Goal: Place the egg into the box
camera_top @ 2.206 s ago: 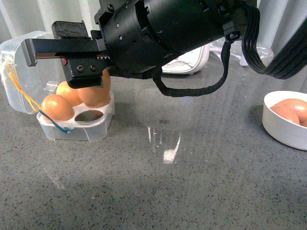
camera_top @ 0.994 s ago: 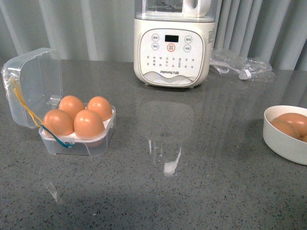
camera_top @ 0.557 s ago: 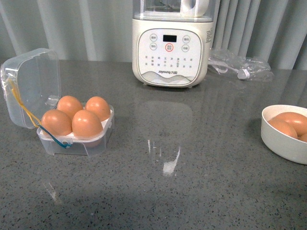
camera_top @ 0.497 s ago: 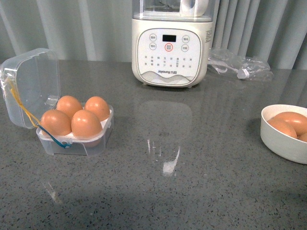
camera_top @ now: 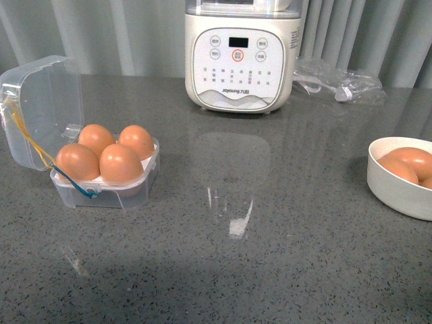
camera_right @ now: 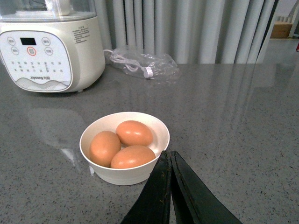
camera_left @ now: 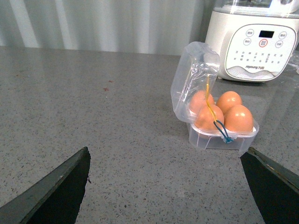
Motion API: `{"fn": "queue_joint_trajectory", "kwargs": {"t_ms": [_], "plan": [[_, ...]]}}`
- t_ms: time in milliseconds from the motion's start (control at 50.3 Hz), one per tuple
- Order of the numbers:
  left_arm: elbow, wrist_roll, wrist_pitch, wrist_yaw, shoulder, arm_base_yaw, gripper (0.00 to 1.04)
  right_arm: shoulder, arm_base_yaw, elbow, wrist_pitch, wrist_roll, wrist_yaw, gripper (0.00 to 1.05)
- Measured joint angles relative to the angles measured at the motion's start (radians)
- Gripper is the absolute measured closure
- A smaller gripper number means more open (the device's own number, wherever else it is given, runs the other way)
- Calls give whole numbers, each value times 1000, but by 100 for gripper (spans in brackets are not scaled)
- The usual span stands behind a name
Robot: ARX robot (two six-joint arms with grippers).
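The egg [camera_top: 121,164] sits in the box [camera_top: 101,196], in the cup nearest the front edge, with three other eggs beside it. The lid is open, and the box is in front and to the left of the blender. My left gripper [camera_left: 167,150] hangs short of the box, fingers spread wide. My right gripper [camera_right: 169,155] is pinched together, empty, just beside the bowl [camera_right: 161,130].

Looks like a kitchen, staged or real. Shows a grey stone counter [camera_top: 270,270] with a cream push-button blender [camera_top: 239,61] at the back, pale pleated curtains [camera_top: 115,34] behind it and a bagged cable [camera_top: 337,84] just right of it. Holds eggs [camera_top: 120,164] in a clear box [camera_top: 128,197] front-left of the blender and more in a white bowl [camera_top: 395,196] front-right.
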Motion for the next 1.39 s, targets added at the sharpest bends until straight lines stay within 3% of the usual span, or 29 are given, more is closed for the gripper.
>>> {"fn": "queue_joint_trajectory", "kwargs": {"t_ms": [994,1093,1272,1391], "plan": [[0,0,0,-1,0,0,7,-444,0,-61,-365,0,-3,101],[0,0,0,-1,0,0,7,-567,0,-61,-523,0,-3,101],[0,0,0,-1,0,0,7,-606,-1,-61,-534,0,-3,101],[0,0,0,-1,0,0,7,-606,-1,-61,-534,-1,-3,79]]}}
